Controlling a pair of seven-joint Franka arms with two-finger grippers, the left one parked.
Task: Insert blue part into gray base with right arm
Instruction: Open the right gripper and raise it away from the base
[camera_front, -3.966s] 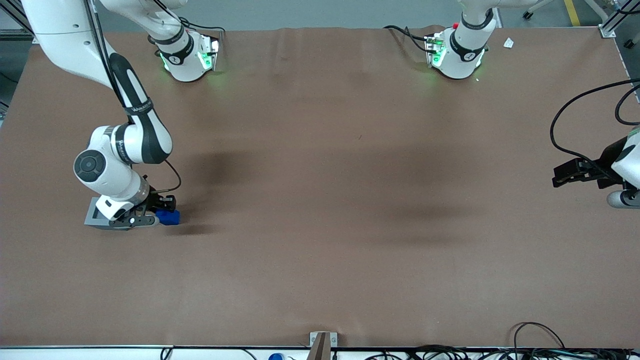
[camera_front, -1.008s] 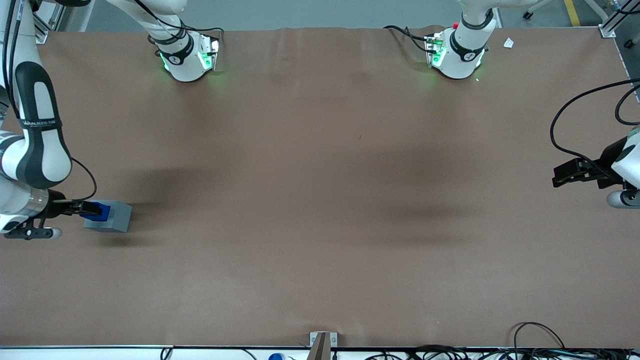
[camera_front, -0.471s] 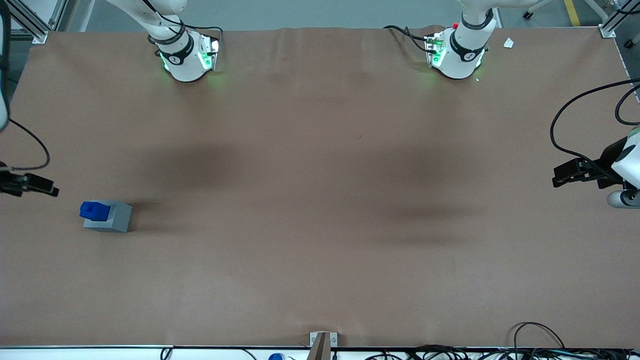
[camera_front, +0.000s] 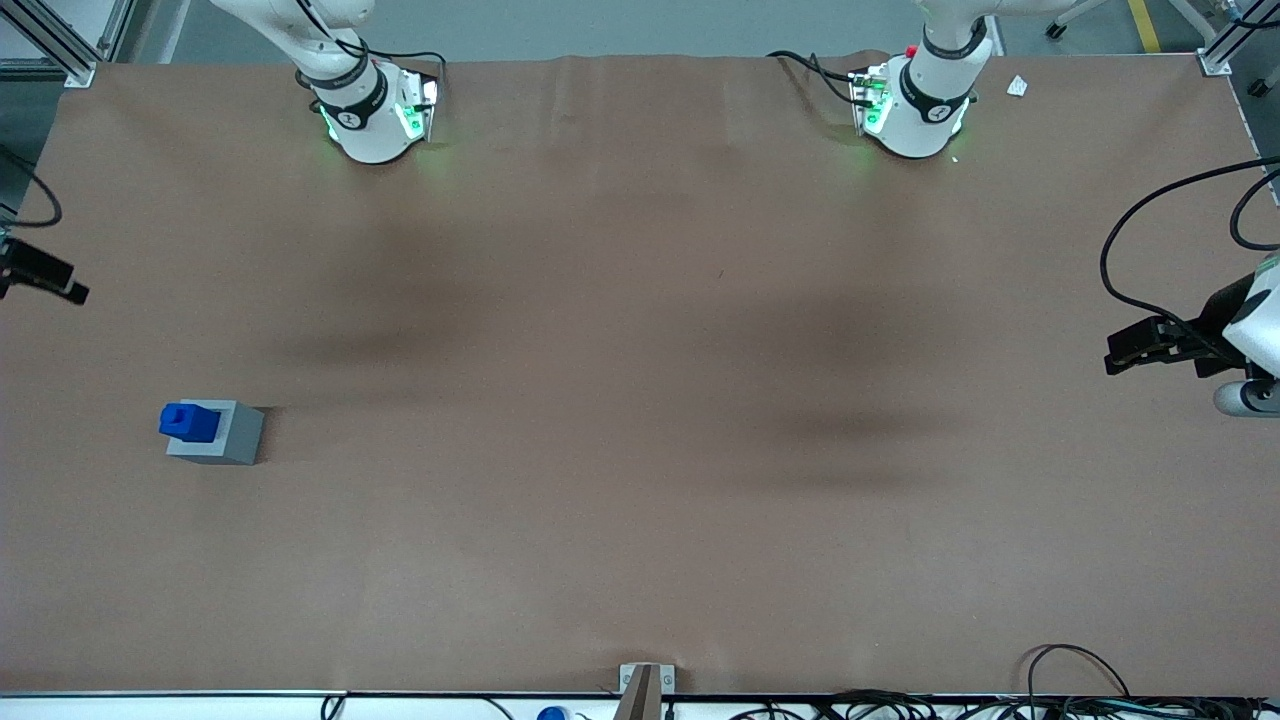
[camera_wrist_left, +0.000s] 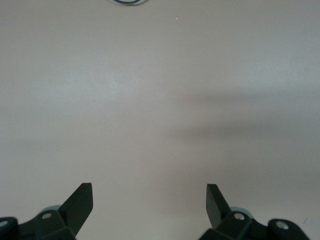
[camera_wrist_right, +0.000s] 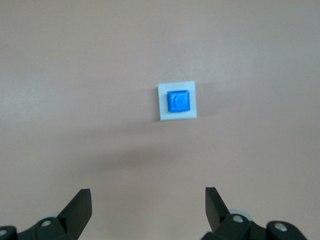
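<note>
The blue part (camera_front: 188, 421) sits in the recess of the gray base (camera_front: 238, 438), stub up, toward the working arm's end of the table. In the right wrist view the blue part (camera_wrist_right: 178, 100) is centred in the gray base (camera_wrist_right: 162, 114), square to it. My right gripper (camera_wrist_right: 147, 192) is open and empty, high above the table and well apart from the base. In the front view only a black piece of the right arm's hand (camera_front: 45, 275) shows at the table's edge, farther from the camera than the base.
The brown table (camera_front: 640, 450) carries the two arm pedestals (camera_front: 375, 115) (camera_front: 915, 105) farthest from the camera. The parked arm's gripper (camera_front: 1160, 345) hangs at its end. Cables (camera_front: 1080, 680) and a metal bracket (camera_front: 645, 685) lie along the near edge.
My gripper carried the blue part from beside the base onto it, let go, opened, and drew up and away toward the table's edge. The blue part stays in the base.
</note>
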